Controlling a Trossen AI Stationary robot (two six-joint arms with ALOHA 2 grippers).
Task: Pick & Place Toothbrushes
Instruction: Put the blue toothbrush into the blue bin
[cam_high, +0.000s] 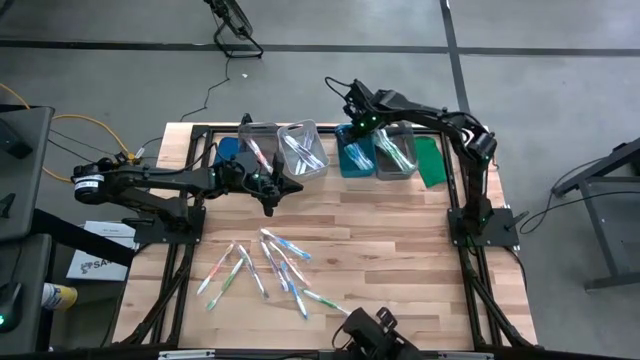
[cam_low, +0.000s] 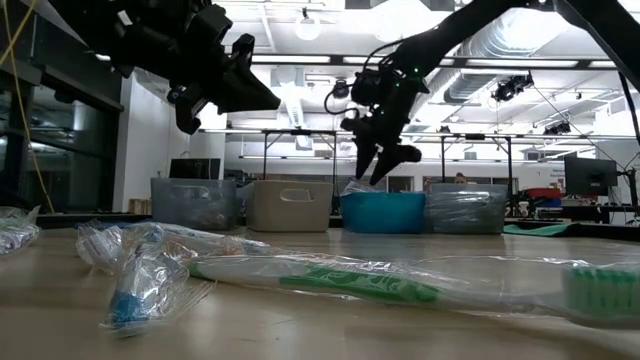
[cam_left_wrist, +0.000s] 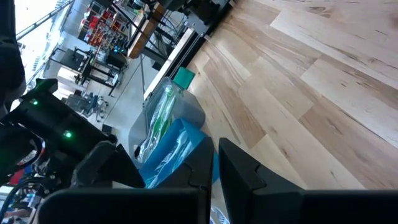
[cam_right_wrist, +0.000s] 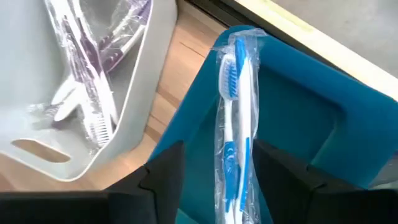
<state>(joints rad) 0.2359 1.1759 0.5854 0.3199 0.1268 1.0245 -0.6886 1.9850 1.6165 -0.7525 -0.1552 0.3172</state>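
A large industrial robotics lab or workshop, seen from a wooden butcher-block table (cam_high: 390, 225) bolted to a black metal frame (cam_high: 180, 235) on a bare grey concrete floor (cam_high: 120, 80) marked with dark lines; cables (cam_high: 75, 125) (yellow and black) trail across that floor beside the table. Behind the table the hall is open and high, with exposed silver ducts (cam_low: 500, 40), round ceiling lights (cam_low: 308, 28), metal racking (cam_low: 480, 170) and a dark monitor (cam_low: 590, 178); another similar dark stand (cam_high: 610, 180) sits nearby.

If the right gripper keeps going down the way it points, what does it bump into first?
Probably the wrapped blue toothbrush in the teal bin. The right gripper is open above it, so it would likely touch the brush first; depth is hard to judge.
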